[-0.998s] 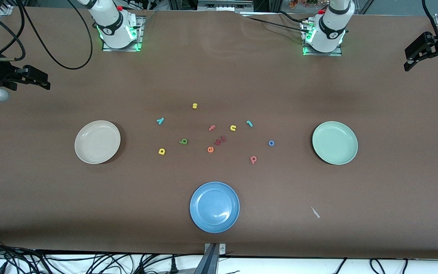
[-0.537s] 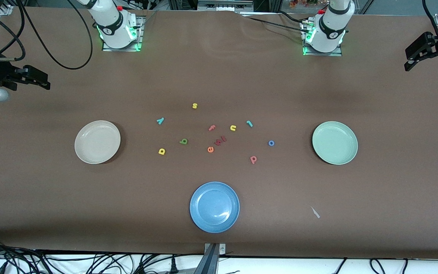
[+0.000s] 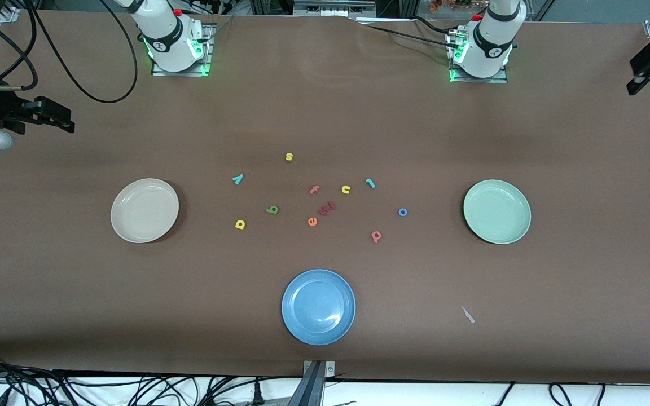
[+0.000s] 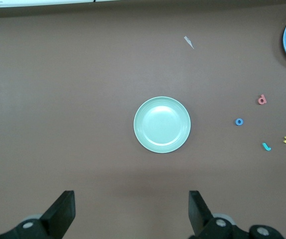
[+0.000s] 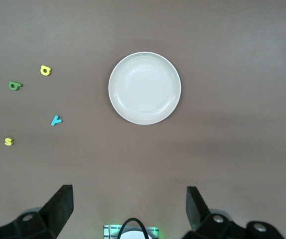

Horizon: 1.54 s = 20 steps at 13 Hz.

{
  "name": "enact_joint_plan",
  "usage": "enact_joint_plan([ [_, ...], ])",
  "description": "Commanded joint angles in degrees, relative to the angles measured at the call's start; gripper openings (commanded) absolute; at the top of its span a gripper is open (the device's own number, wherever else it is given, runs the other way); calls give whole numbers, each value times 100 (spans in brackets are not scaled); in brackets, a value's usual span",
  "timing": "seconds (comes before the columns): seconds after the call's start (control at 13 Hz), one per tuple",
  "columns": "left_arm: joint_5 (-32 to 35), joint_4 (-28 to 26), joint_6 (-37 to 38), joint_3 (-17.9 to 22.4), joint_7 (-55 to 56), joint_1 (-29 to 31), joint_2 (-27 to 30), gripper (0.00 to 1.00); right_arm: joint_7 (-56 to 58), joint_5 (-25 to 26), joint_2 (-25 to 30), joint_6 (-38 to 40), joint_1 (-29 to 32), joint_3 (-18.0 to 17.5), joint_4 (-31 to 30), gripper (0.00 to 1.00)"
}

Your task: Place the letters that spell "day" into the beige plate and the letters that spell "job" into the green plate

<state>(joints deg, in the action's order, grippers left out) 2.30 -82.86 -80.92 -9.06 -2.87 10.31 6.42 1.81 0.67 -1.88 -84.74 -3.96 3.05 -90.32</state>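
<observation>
— Starting nearest the front camera, what lies on the worktop [image 3: 584, 270]?

— A blue plate [image 3: 318, 306], bare. Farther back the pink-red looped letter [image 3: 376, 236], then the yellow looped letter [image 3: 240, 224], the green looped letter [image 3: 272, 209] and the blue ring [image 3: 402, 212]. Farther still sit the teal Y [image 3: 237, 179] and the teal hooked letter [image 3: 370, 182]. None lies in a plate

— And the plates?

— The beige plate [image 3: 144, 210] lies toward my right arm's end, the green plate [image 3: 496, 211] toward my left arm's end, both holding nothing

— Your claws?

— My left claw [image 4: 132, 211] hangs high over the green plate's end, fingers spread wide, gripping nothing. My right claw [image 5: 129, 209] waits high over the beige plate's end, equally wide apart, with nothing in it
</observation>
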Motion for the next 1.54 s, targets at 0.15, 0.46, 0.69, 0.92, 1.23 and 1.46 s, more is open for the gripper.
enact_joint_plan([
  [0.15, -89, 139, 305, -17, -82, 15, -62, 100, -67, -32, 13, 72, 27, -15, 23, 100],
  [0.46, -37, 156, 305, 10, -109, 24, -106, 100, -67, -32, 13, 72, 27, -15, 23, 100],
  [0.69, -28, 156, 305, 10, -109, 15, -254, 100, -67, -32, 13, 72, 27, -15, 23, 100],
  [0.92, -10, 165, 297, 27, -118, 50, -290, 100, -67, -32, 13, 72, 27, -15, 23, 100],
  [1.23, -19, 139, 305, -34, -39, -29, -299, 100, -67, -32, 13, 72, 27, -15, 23, 100],
  [1.46, -19, 148, 314, -17, -39, 32, -405, 100, -67, -32, 13, 72, 27, -15, 23, 100],
])
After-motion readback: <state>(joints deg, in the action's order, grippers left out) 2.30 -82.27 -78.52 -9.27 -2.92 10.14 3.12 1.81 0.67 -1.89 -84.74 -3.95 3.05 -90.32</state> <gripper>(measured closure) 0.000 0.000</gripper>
